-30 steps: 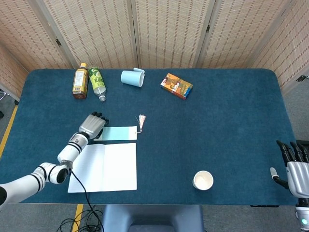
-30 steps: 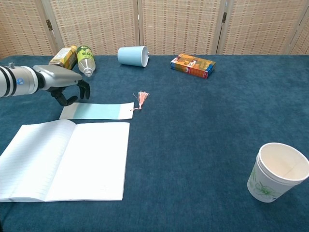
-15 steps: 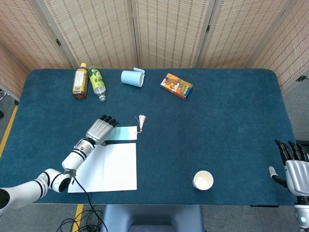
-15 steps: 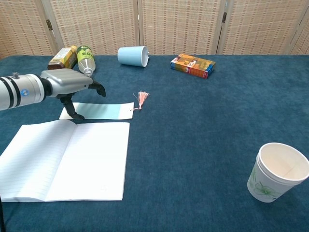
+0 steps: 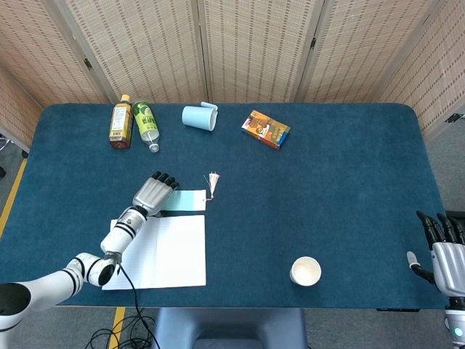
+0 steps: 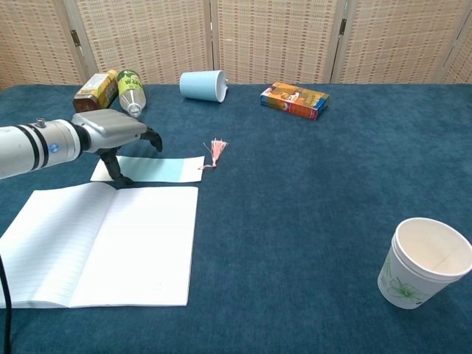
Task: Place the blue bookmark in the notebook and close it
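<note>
Now the left hand (image 6: 110,131) hovers over the left end of the blue bookmark (image 6: 158,169), with its fingers apart and curved downward. One dark finger (image 6: 116,169) reaches down to the bookmark's left end and seems to touch it; the hand holds nothing. The bookmark lies flat on the table (image 6: 310,184), at 12 o'clock from the open notebook (image 6: 103,243) and just beside its top edge, with a pink tassel (image 6: 216,150) at its right end. The right hand (image 5: 443,251) is at the table's right edge, about 3 o'clock from the paper cup (image 6: 424,262), fingers apart and pointing level toward the far side, empty.

At 12 o'clock from the bookmark, at the far edge, lie two bottles (image 6: 114,86), a tipped light blue cup (image 6: 203,85) and an orange box (image 6: 295,99). Their labels are too small to read.
</note>
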